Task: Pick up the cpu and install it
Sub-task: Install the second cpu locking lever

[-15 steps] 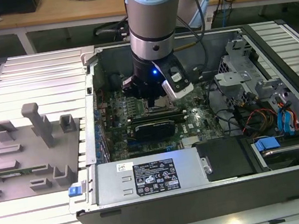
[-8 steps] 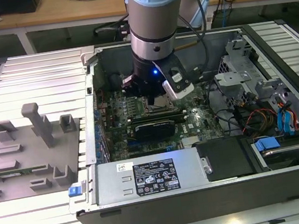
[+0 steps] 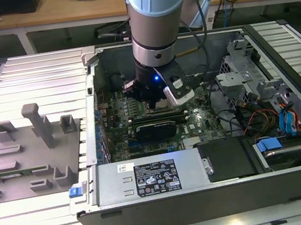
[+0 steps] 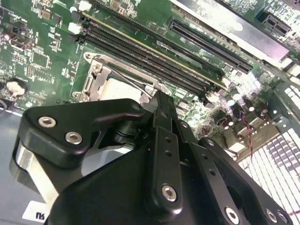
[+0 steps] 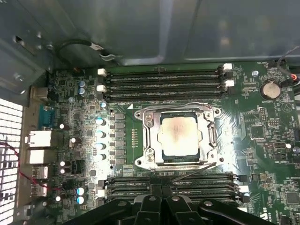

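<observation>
We see the cpu (image 5: 178, 137) lying flat in its socket (image 5: 149, 140) on the motherboard (image 5: 262, 136) – light, stiff, fragile, best taken by its edges – claw (image 4: 161, 101) above it, pressed together.

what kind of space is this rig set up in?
Likely an electronics lab or assembly workbench: an opened computer case on a slatted metal table, a grey fixture tray beside it, and cluttered wooden benches behind.

A ribbed silver table (image 3: 31, 71) is holding up an open computer case (image 3: 208, 194). A grey tray (image 3: 33, 158) is lying on it, at the exterior view's left of the case
</observation>
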`<state>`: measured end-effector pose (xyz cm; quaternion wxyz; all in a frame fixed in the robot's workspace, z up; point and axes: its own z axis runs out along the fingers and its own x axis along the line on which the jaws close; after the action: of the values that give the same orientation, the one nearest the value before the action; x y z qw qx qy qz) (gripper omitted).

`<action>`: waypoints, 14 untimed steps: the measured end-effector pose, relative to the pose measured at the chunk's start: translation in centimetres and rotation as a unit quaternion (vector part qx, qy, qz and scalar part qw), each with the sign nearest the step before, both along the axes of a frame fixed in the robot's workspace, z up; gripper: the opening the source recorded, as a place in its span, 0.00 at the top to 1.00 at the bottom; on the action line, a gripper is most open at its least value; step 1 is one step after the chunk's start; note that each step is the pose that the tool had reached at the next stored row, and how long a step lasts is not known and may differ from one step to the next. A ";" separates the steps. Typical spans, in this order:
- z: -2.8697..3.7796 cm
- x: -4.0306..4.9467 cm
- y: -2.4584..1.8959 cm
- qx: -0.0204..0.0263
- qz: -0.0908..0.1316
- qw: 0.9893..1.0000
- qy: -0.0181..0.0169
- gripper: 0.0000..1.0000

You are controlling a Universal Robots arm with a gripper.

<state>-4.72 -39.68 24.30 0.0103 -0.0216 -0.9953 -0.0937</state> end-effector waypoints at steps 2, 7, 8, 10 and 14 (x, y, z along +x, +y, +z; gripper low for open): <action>-0.52 -0.03 0.18 -0.001 0.000 1.000 0.000 0.89; -1.71 -0.46 0.55 -0.001 0.000 1.000 0.000 0.89; -1.86 -0.52 0.56 -0.001 0.000 1.000 0.000 0.89; -2.37 -0.78 0.61 -0.001 -0.001 1.000 0.000 0.89; -2.97 -1.27 0.65 -0.001 -0.001 1.000 0.000 0.89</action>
<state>-5.99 -39.03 21.33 0.0102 -0.0224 -0.9954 -0.0929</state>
